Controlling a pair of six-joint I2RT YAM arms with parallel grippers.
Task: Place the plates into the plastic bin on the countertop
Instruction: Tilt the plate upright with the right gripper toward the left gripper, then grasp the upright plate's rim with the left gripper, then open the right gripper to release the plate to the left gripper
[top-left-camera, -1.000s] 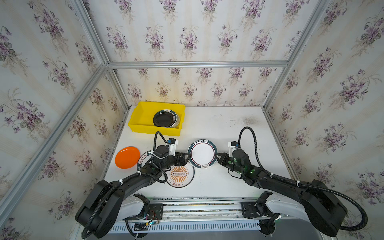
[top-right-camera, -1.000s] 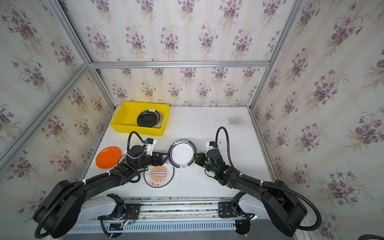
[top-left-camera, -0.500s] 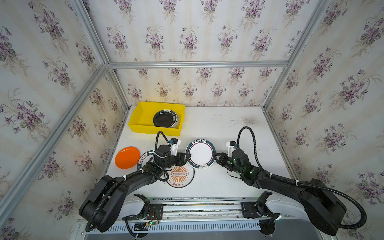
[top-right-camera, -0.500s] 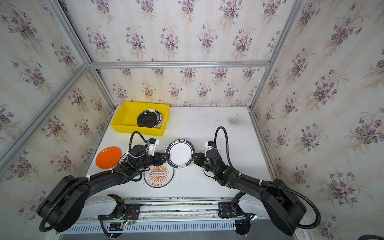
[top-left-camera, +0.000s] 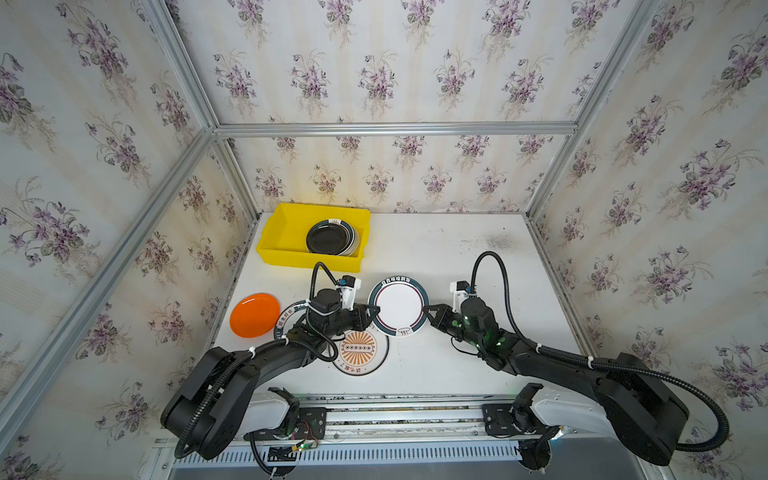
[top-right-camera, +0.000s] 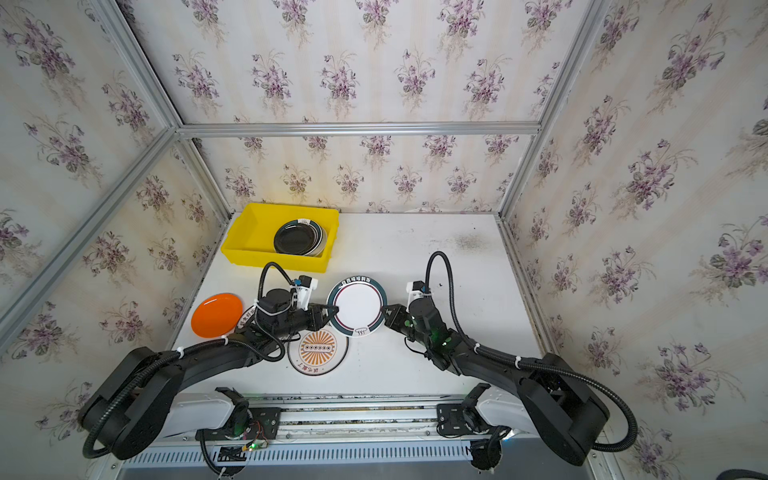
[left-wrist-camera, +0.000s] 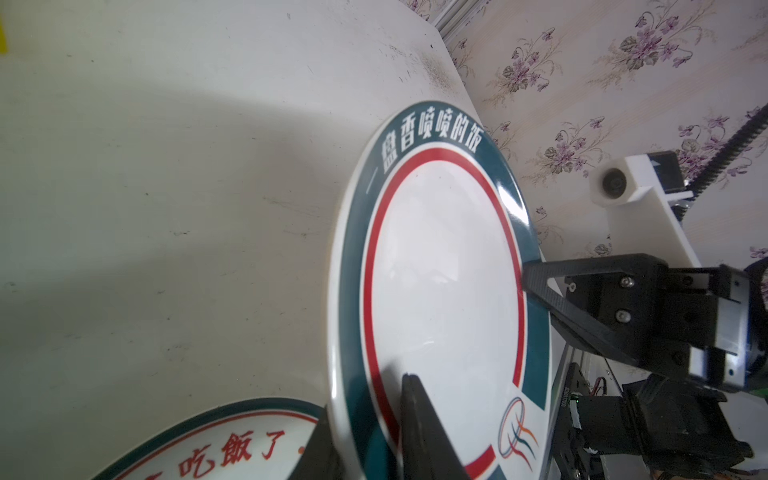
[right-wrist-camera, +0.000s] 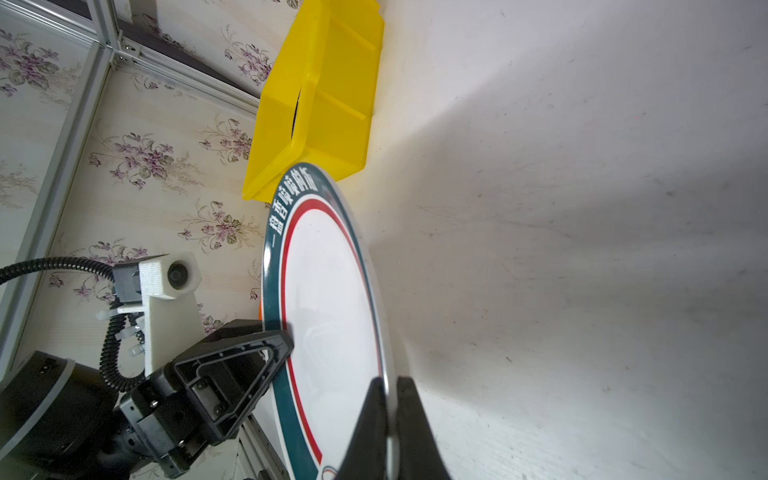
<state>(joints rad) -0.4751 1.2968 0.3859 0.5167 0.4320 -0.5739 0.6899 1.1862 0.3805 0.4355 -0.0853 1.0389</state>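
One yellow bin (top-left-camera: 282, 239); four plates (top-left-camera: 398, 306) outside it; a stack (top-left-camera: 330, 237) inside, number unclear; two robot arms (top-left-camera: 274, 357).

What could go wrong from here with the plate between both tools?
The left tool is still closing, and only the right tool pinches the rim of the round white plate with the dark green lettered rim; out-of-step motion could twist it loose. Dropped, it might strike the round orange-sunburst plate lying close by.
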